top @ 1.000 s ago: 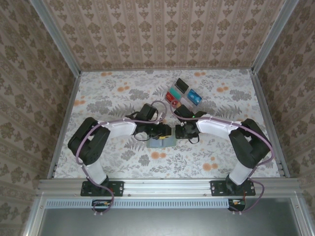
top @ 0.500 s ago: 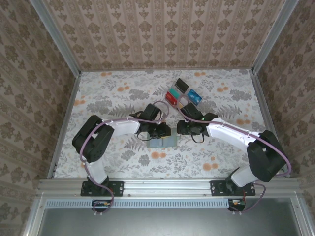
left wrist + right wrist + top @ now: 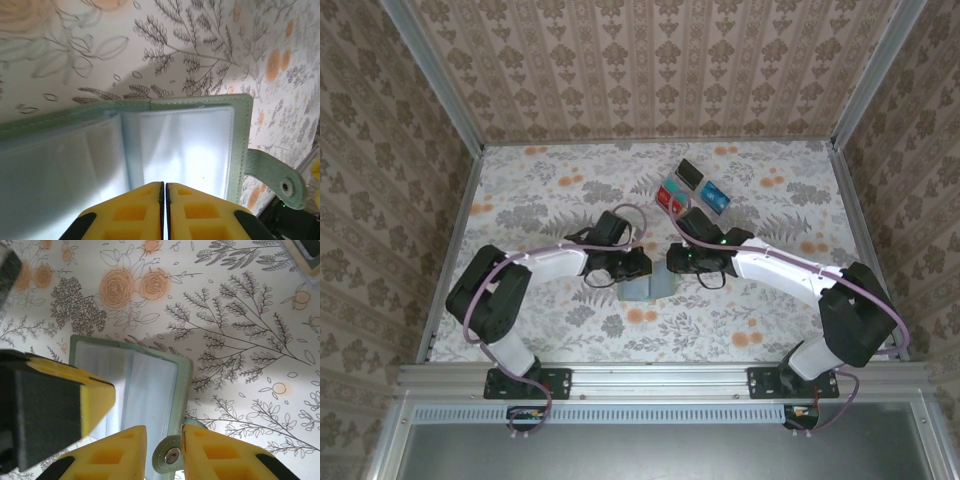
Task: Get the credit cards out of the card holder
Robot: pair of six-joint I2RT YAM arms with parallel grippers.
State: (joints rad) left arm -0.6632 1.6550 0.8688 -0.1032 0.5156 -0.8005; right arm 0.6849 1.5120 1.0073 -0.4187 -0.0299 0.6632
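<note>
One grey-green card holder lies open on the flowered counter, directly between the two claws. The left claw is closed. Its yellow pads meet in a thin seam over a clear inner pocket, and whether a pocket leaf is pinched cannot be told. The right claw stands slightly apart, with the holder's strap tab and its one metal snap between the fingers. Beyond the right claw, apart from it, sits a cluster of credit cards. At least four can be counted: black, teal, red and blue. Any print on them is too small to read.
</note>
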